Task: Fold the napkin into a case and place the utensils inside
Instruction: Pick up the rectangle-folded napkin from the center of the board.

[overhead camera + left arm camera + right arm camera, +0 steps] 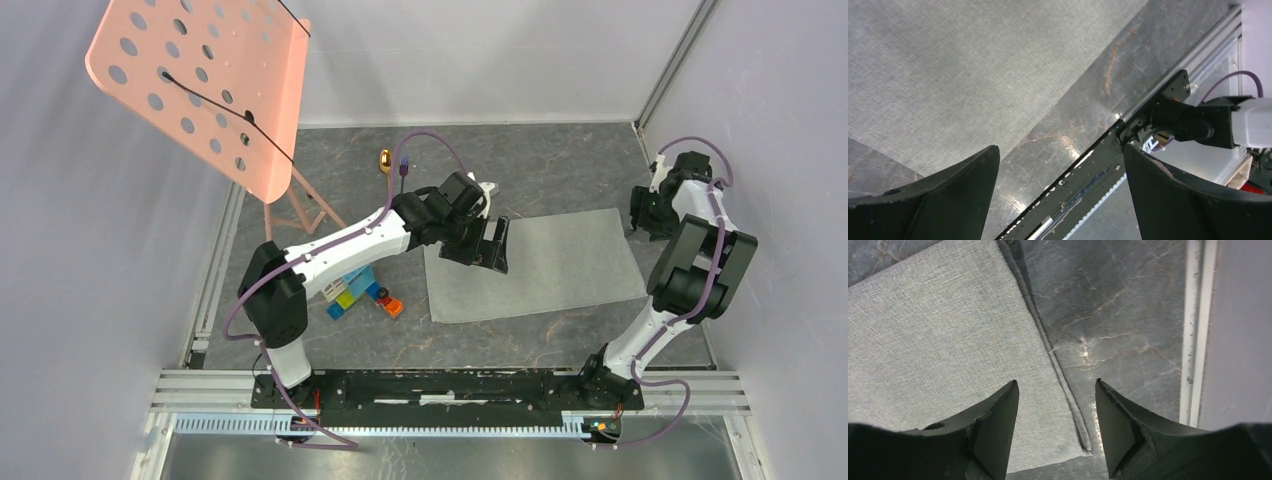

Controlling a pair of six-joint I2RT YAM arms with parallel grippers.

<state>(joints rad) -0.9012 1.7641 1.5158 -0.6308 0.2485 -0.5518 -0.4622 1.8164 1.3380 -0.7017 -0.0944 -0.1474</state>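
Observation:
The grey-green napkin [540, 265] lies flat on the dark marbled table as a wide rectangle. My left gripper [494, 246] hangs open and empty high above its left part; in the left wrist view the cloth [923, 75] fills the upper left beyond the gripper [1058, 152]. My right gripper [645, 215] is open and empty at the napkin's far right corner; the right wrist view shows the gripper [1055, 385] over the cloth's doubled edge [1048, 347]. The gold spoon [385, 160] and a bit of the purple fork [404, 170] lie at the back, partly hidden by the left arm.
Colourful toy blocks [365, 295] lie under the left arm's forearm. A pink perforated stand [200, 80] rises at the back left. Walls close in both sides, with a white rail [1193, 330] by the right gripper. The arms' base rail [450, 385] runs along the near edge.

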